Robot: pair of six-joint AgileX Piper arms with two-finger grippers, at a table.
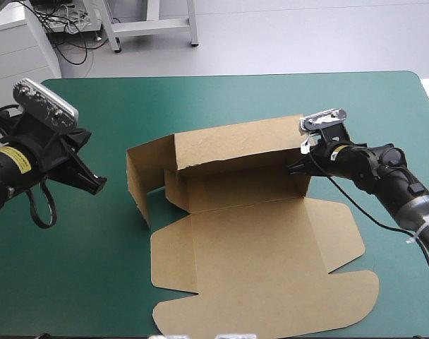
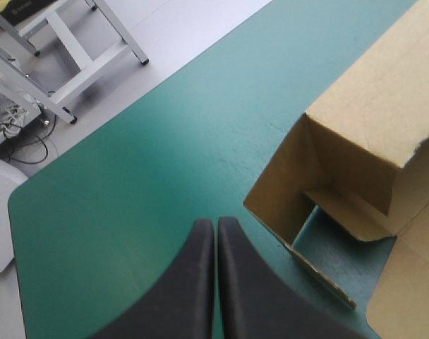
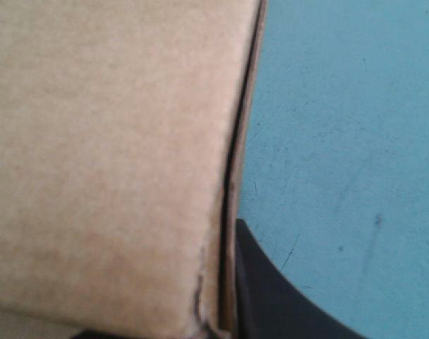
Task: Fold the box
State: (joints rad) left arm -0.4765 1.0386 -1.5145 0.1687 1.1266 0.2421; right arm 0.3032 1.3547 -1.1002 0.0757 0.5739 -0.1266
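At left: left tool [image 1: 94, 185] [image 2: 215, 222] pressed fully together w/ nothing in it, above teal-green counter [image 1: 200, 99], just beside but apart from brown box [image 1: 257, 254]. Mid-counter: box part-raised, back wall & left end wall up, lid flat toward near edge. At right: right tool [image 1: 299, 166] pinched nearly together on right end of back wall, board edge btwn black fingers [image 3: 271, 296].
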